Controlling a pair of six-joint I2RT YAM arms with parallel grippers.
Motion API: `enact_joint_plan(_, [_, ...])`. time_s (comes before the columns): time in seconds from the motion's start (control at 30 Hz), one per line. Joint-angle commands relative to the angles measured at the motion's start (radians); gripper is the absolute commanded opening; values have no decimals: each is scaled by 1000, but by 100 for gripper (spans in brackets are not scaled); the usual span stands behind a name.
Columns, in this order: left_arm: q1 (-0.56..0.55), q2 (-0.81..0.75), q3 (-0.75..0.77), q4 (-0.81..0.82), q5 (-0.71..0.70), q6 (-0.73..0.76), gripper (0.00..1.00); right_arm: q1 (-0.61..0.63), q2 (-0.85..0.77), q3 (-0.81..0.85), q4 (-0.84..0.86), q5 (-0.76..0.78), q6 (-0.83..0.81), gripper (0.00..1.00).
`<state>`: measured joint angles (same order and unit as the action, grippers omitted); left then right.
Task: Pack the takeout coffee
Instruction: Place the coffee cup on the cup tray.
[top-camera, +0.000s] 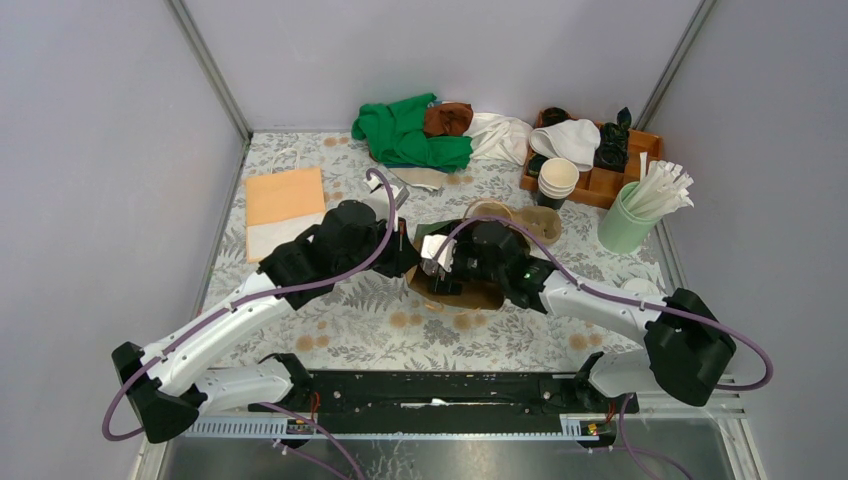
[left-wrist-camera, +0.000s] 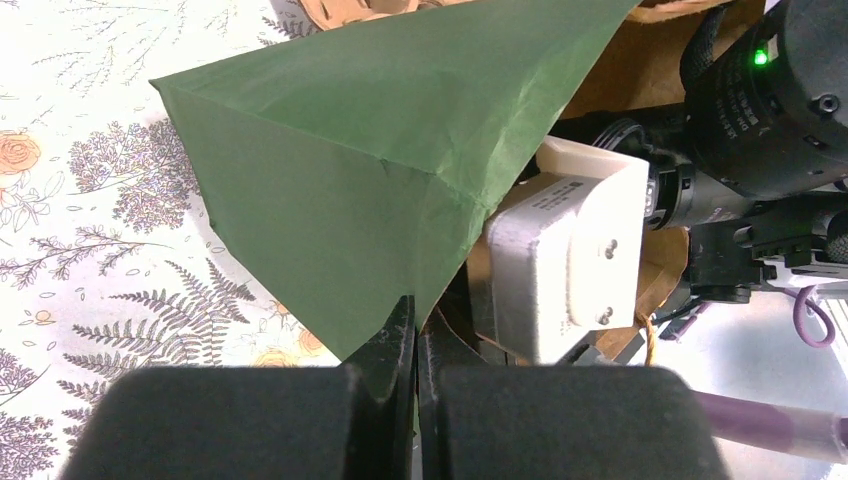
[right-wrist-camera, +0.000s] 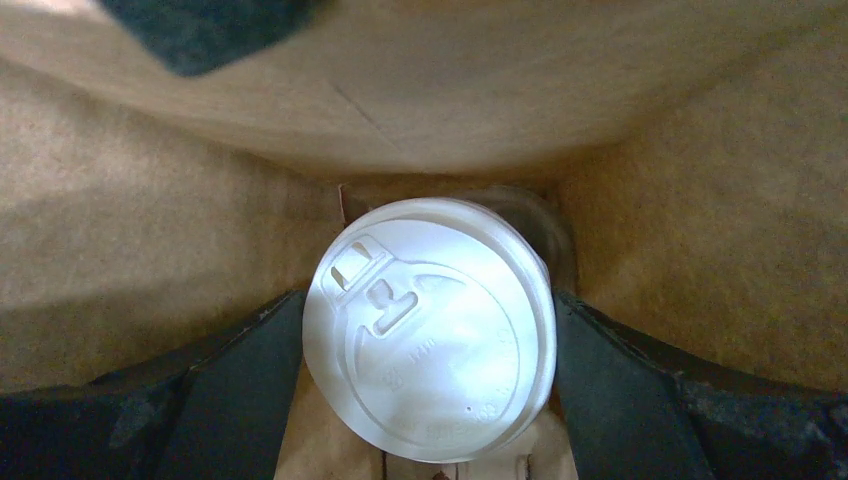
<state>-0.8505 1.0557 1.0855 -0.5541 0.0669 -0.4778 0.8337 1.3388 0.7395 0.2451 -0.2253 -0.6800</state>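
Note:
The takeout coffee (right-wrist-camera: 430, 335), a cup under a round white lid, stands upright deep inside a paper bag (right-wrist-camera: 150, 200) that is brown inside. My right gripper (right-wrist-camera: 428, 345) reaches down into the bag, its dark fingers (right-wrist-camera: 250, 370) pressed against both sides of the lid. The bag's green outside (left-wrist-camera: 370, 170) fills the left wrist view. There my left gripper (left-wrist-camera: 417, 335) is shut on the bag's rim and holds the mouth open. In the top view both wrists meet over the bag (top-camera: 470, 295) at the table's middle, and the cup is hidden.
A stack of lidless cups (top-camera: 557, 180) and a wooden organiser (top-camera: 605, 170) stand at the back right, beside a green cup of white sticks (top-camera: 625, 225). A brown pulp carrier (top-camera: 535, 222) lies just behind the bag. Green and white cloths (top-camera: 410, 135) sit at the back, orange paper (top-camera: 285, 195) at left.

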Motion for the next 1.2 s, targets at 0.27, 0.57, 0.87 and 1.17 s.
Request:
enact_joint_plan(0.27, [-10, -20, 21, 74, 98, -5, 0, -27, 35, 27, -29, 106, 86, 91])
enact_joint_plan(0.57, [11, -31, 18, 74, 82, -21, 0, -27, -35, 21, 7, 54, 122, 92])
enact_joint_plan(0.87, [79, -45, 7, 87, 141, -42, 0, -26, -51, 37, -63, -1, 109, 100])
enact_joint_plan(1.17, [102, -46, -7, 94, 170, -50, 0, -27, -42, 99, -92, 5, 216, 100])
